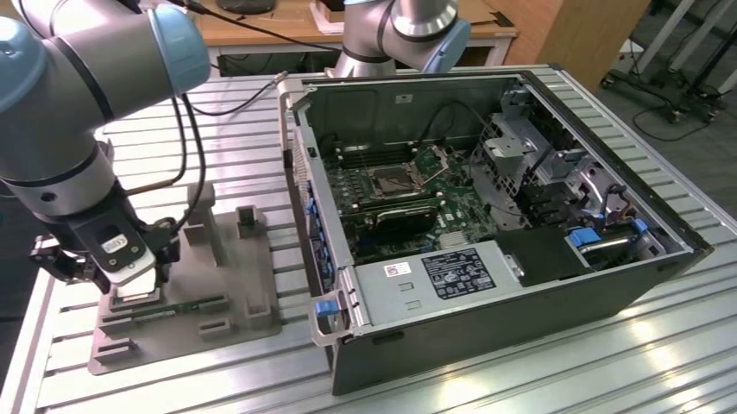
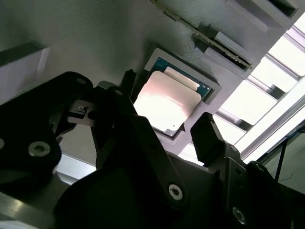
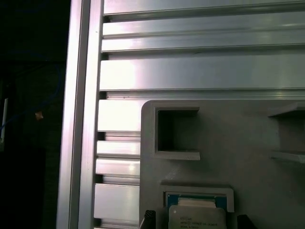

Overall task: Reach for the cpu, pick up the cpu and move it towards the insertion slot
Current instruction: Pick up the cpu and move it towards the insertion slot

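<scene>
So the gripper (image 2: 167, 102) hangs right over the cpu (image 2: 164, 95), which sits flat in its pocket in the grey holder (image 1: 248, 285), well apart from the insertion slot (image 1: 392, 181) inside the pc case (image 1: 461, 345). Jaws are spread either side of the chip, nothing gripped. Imo it should stay square to the edges, pinch gently, lift straight.
</scene>
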Tool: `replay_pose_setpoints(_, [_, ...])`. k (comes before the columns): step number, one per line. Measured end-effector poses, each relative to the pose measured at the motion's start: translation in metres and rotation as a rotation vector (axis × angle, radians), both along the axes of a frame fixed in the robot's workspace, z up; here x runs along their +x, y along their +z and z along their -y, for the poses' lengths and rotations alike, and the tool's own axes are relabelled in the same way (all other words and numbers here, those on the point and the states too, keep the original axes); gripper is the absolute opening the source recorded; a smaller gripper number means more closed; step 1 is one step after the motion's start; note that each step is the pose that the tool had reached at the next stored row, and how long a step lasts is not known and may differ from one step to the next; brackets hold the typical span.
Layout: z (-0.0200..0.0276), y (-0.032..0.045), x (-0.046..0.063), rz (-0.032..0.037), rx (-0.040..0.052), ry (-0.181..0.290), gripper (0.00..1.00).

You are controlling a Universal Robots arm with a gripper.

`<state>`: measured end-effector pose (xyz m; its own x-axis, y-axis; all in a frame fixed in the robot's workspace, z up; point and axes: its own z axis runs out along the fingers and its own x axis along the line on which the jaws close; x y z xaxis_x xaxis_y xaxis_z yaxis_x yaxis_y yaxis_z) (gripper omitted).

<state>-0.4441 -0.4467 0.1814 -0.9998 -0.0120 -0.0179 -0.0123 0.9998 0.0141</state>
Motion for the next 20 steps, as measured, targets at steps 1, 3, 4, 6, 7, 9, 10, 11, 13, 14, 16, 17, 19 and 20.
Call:
replay_pose_setpoints(1, [0.0000,-0.0002,0.0003,0.0001,0.0001,0.000,0.74])
replay_pose_setpoints(3, [0.0000,-0.0004,0.0008,0.0000,0.0001,0.000,0.74])
replay_pose_setpoints(4, [0.0000,-0.0004,0.0009,-0.0002,-0.0001,0.000,0.74])
replay_pose_setpoints(6, [0.0000,-0.0003,0.0010,-0.0003,-0.0001,0.000,0.74])
replay_pose_setpoints(7, [0.0000,-0.0004,0.0011,-0.0001,0.0000,0.000,0.74])
replay_pose_setpoints(9, [0.0000,-0.0005,0.0011,-0.0002,-0.0001,0.000,0.73])
replay_pose_setpoints(10, [0.0000,-0.0005,0.0011,-0.0002,-0.0001,0.000,0.66])
replay_pose_setpoints(11, [0.0000,-0.0005,0.0012,-0.0001,-0.0001,0.000,0.66])
replay_pose_setpoints(13, [0.0000,-0.0005,0.0012,-0.0001,-0.0001,0.000,0.66])
replay_pose_setpoints(14, [0.0000,-0.0005,0.0012,-0.0002,-0.0001,0.000,0.64])
replay_pose_setpoints(16, [0.0000,-0.0005,0.0012,-0.0003,-0.0001,0.000,0.58])
replay_pose_setpoints(17, [0.0000,-0.0005,0.0013,-0.0002,-0.0001,0.000,0.55])
replay_pose_setpoints(19, [0.0000,-0.0006,0.0013,-0.0002,-0.0001,0.000,0.55])
replay_pose_setpoints(20, [0.0000,-0.0006,0.0013,-0.0002,-0.0001,0.000,0.55])
